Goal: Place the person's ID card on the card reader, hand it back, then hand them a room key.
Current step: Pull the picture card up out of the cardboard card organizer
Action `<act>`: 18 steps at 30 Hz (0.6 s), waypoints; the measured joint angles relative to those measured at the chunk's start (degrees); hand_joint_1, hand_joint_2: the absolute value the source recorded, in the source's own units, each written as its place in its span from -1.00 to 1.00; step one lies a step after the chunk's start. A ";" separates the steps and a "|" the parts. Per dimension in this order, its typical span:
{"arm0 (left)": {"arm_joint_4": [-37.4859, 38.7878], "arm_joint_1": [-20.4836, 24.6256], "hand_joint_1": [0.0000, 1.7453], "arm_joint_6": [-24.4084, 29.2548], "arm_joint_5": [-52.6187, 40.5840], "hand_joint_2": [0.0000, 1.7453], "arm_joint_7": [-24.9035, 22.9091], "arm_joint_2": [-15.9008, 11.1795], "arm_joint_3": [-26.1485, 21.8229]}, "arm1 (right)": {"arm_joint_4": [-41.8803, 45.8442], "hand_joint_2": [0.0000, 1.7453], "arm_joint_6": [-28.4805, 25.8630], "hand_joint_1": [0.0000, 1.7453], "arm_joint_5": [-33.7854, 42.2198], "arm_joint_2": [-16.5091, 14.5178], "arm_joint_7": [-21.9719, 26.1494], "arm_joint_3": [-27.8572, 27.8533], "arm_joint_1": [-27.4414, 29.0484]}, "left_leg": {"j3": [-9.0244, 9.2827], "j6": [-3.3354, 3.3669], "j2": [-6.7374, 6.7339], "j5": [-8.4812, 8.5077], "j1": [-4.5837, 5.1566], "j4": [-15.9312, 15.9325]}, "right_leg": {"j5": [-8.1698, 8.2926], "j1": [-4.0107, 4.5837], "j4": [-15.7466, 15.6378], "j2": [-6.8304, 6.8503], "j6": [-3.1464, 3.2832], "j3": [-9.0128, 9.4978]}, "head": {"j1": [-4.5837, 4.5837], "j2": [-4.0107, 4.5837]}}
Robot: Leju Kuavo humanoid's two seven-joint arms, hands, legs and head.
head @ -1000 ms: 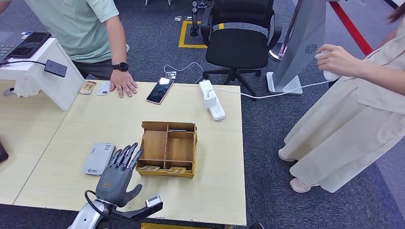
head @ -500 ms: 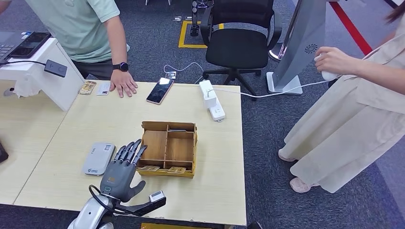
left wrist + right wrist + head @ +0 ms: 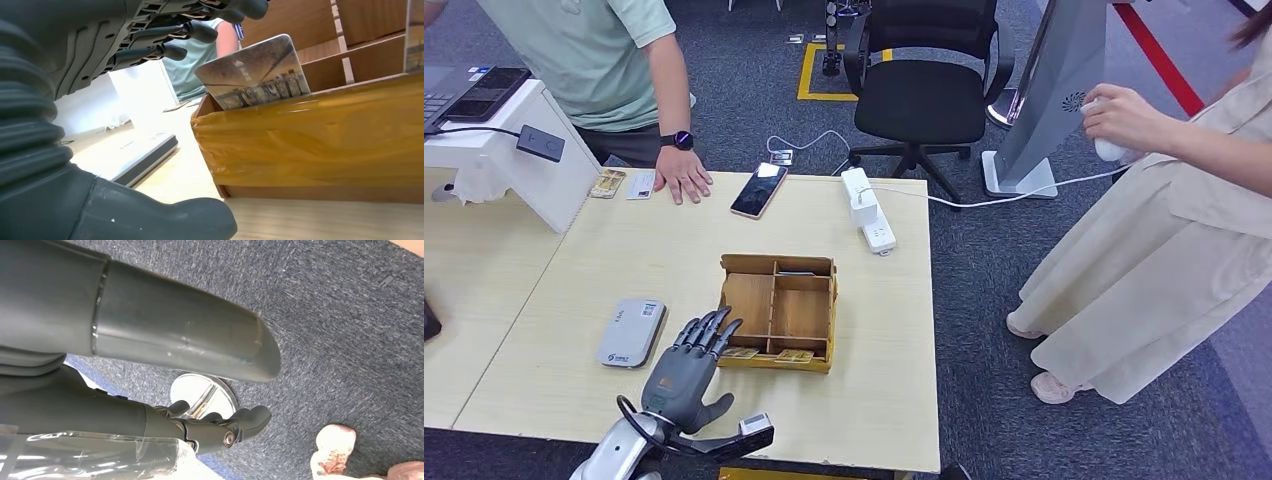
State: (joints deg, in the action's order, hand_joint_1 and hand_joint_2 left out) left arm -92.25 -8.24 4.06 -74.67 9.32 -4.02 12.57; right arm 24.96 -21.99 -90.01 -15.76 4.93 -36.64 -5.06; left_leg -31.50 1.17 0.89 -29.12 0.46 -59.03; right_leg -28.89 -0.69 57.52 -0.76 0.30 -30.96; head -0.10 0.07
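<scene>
Two stages look unfinished from the head view: the left hand (image 3: 686,368) hovers, fingers apart and empty, at the wooden box (image 3: 777,311) beside the card reader (image 3: 630,331), while the ID card (image 3: 640,186) lies far off by the person's hand (image 3: 683,178). At the left wrist, spread fingers (image 3: 192,30) reach over a room key (image 3: 252,71) standing in the box's front slot, so the next move would be pinching it. At the right wrist, the right hand (image 3: 215,427) hangs above carpet, fingers open, holding nothing.

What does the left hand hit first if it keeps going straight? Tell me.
Probably the key card standing in the near slot of the wooden box. The left hand is open, its fingertips pointing at that corner; depth is unclear.
</scene>
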 joint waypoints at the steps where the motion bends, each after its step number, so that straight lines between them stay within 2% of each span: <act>1: 0.02 0.01 -1.00 0.28 0.06 1.00 -0.21 -0.08 0.10 | -0.04 -1.00 0.00 -1.00 0.00 0.00 -0.03 0.04 0.00 | 0.00 0.00 0.00 0.00 0.00 0.00 | 0.00 0.00 0.00 0.00 0.00 0.00 | 0.01 -0.01; 7: 0.00 0.22 -1.00 2.53 -0.52 1.00 -0.67 -0.02 0.23 | -0.14 -1.00 0.01 -1.00 0.00 0.00 -0.15 0.26 0.02 | 0.00 0.00 0.00 0.00 0.00 0.00 | 0.00 0.00 0.00 0.00 0.00 0.00 | 0.00 -0.01; 12: -0.72 0.45 -1.00 5.02 -2.68 1.00 -0.28 1.07 0.23 | -0.13 -1.00 0.02 -1.00 0.00 0.00 -0.44 0.51 0.04 | 0.00 0.00 0.00 0.00 0.00 0.00 | 0.00 0.00 0.00 0.00 0.00 0.00 | 0.00 0.00; 18: -1.76 0.79 -1.00 5.12 -3.38 1.00 0.52 2.24 0.23 | -0.13 -1.00 -0.01 -1.00 0.00 0.00 -0.52 0.56 0.06 | 0.00 0.00 0.00 0.00 0.00 0.00 | 0.00 0.00 0.00 0.00 0.00 0.00 | 0.00 0.00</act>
State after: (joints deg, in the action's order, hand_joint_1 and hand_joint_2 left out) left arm -94.01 -7.45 9.18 -78.05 9.84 -1.78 12.81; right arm 24.83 -21.99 -90.01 -15.76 4.42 -36.09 -5.00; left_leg -31.49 1.17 0.90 -29.12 0.46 -59.03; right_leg -28.89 -0.69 57.52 -0.76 0.30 -30.96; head -0.10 0.07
